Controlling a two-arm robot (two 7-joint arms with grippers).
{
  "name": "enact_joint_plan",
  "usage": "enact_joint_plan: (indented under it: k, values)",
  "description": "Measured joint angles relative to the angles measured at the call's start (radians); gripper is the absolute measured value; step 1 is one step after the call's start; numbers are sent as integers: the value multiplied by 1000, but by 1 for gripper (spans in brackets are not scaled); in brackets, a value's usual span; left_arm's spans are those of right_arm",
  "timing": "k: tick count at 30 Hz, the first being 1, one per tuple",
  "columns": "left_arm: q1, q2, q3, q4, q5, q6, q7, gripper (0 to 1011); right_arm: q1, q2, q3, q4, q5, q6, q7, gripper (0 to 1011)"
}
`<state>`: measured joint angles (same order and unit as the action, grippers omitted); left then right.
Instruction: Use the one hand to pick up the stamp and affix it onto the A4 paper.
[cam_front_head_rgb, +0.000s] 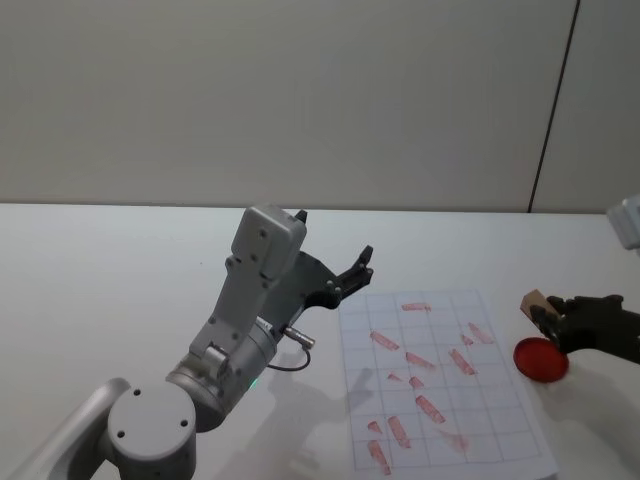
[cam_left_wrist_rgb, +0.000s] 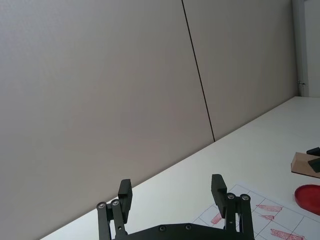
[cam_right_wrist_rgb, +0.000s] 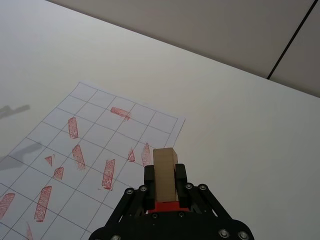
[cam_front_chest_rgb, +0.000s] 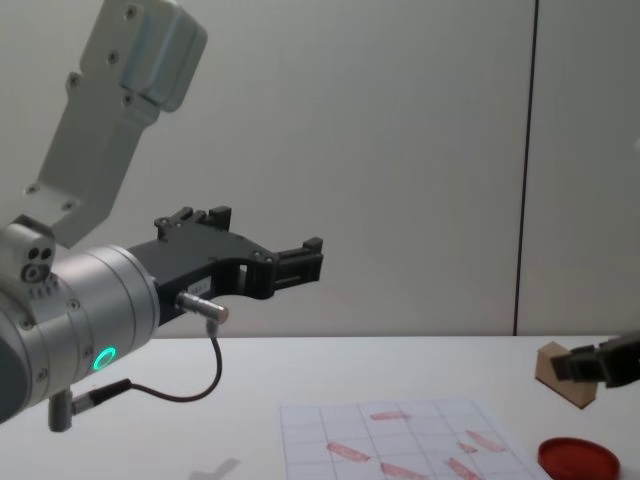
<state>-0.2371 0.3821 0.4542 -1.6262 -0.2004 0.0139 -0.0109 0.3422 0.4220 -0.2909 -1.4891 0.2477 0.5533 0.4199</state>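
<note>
My right gripper (cam_front_head_rgb: 548, 315) is at the right edge of the table, shut on the stamp (cam_front_head_rgb: 533, 303), a small tan wooden block. In the right wrist view the stamp (cam_right_wrist_rgb: 164, 160) stands between the two black fingers (cam_right_wrist_rgb: 150, 176), with the red ink pad seen behind its lower end. It hangs tilted in the air (cam_front_chest_rgb: 558, 372), just right of the A4 paper (cam_front_head_rgb: 440, 385), a gridded sheet with several red marks. My left gripper (cam_front_head_rgb: 355, 270) is open, raised above the table by the paper's far left corner, and holds nothing.
A flat round red ink pad (cam_front_head_rgb: 541, 360) lies on the table right of the paper, below the held stamp. The large grey left arm (cam_front_head_rgb: 245, 330) rises from the lower left. A plain wall runs behind the white table (cam_front_head_rgb: 120, 270).
</note>
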Motion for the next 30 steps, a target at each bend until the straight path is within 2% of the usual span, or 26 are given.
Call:
enact_joint_plan:
  k: [7,15,23,30]
  values:
    - [0,0,0,0,0,0,0,1002,1,6,9,-24,27,47,-2,235]
    - [0,0,0,0,0,0,0,1002,13,-5,10,-7,70,39,33,235]
    - [0,0,0,0,0,0,0,1002,44,-33,-7,66,104,-9,128,235]
    - [0,0,0,0,0,0,0,1002,78,-59,-25,130,115,-18,196,235]
